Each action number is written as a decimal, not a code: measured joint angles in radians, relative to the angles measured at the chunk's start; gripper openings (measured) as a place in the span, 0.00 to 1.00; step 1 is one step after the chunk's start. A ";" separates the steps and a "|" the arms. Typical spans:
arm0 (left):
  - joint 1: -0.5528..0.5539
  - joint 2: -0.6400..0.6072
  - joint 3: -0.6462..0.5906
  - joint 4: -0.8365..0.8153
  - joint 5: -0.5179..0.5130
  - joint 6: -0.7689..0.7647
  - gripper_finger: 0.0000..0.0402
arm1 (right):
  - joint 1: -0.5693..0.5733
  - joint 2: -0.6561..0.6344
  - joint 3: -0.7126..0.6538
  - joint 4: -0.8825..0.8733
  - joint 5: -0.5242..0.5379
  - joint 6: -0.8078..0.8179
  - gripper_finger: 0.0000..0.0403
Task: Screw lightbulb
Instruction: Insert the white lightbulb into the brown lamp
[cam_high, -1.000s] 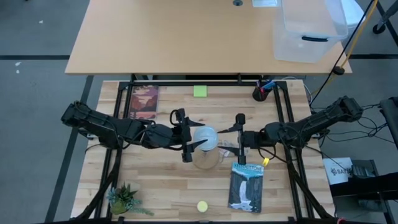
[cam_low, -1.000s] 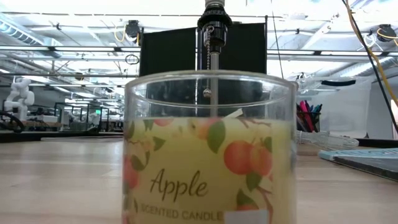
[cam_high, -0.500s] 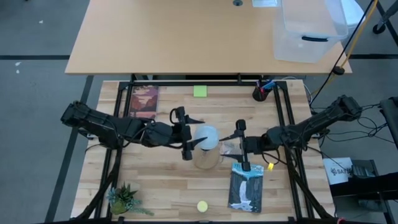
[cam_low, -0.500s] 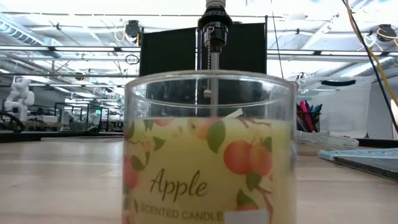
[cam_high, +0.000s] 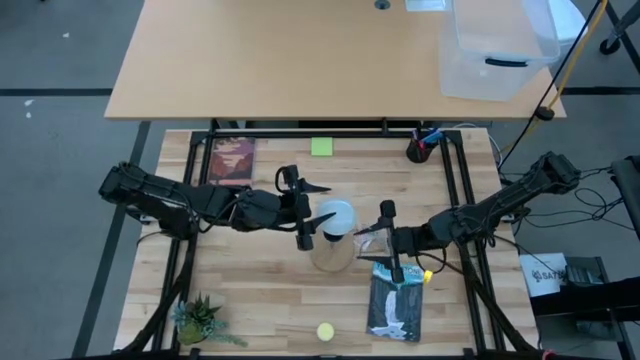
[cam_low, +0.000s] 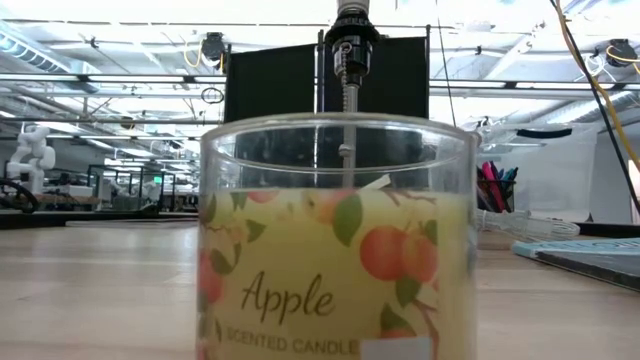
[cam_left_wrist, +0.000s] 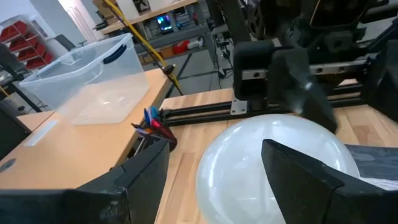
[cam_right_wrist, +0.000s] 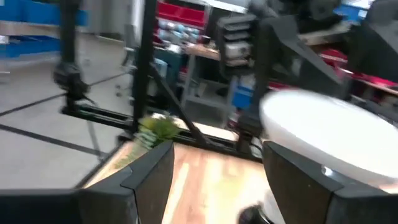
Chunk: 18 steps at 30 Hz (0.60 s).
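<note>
White and frosted, the lightbulb is up above mid-surface, with one finger of the left claw across it. Just beside it, the right claw stands open, holding nothing.

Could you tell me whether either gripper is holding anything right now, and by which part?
The left gripper has one finger across the lightbulb's white globe; actual contact cannot be told. The right gripper, beside the bulb, holds nothing.

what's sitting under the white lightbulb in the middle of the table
In the high view the lightbulb sits over a round wooden base, with one of the left gripper's fingers across the globe. Part of the dark socket below it shows past the globe.
</note>
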<state>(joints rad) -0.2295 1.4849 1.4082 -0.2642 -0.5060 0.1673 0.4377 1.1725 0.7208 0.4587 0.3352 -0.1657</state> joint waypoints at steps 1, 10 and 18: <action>-0.005 0.000 0.000 0.000 0.000 0.000 0.66 | 0.000 0.000 0.000 -0.017 0.031 0.003 0.59; -0.028 0.000 -0.001 -0.001 0.000 0.000 0.66 | -0.054 0.000 0.000 -0.061 0.131 0.050 0.59; -0.029 0.000 -0.001 -0.002 0.002 -0.001 0.66 | -0.079 -0.002 0.000 -0.035 0.085 -0.045 0.59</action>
<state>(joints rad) -0.2581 1.4849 1.4071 -0.2657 -0.5045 0.1661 0.3587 1.1709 0.7212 0.4238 0.4202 -0.2111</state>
